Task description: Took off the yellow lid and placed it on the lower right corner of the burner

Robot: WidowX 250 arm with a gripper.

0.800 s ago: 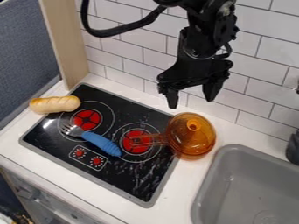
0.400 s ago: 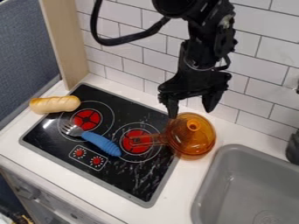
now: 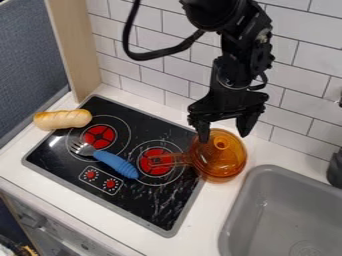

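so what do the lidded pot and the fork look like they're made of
The lidded pot: probably glossy clear plastic, maybe glass, amber and see-through with highlights. The fork: shiny silvery tines, metal or metallic plastic; ribbed blue handle, likely matte plastic or rubber.

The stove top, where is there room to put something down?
The stove top has a bare patch at its bottom right, between the red knobs and the right edge. It's crowded around the blue fork and the orange pot, whose handle crosses the right burner; the gripper hangs open by the pot.
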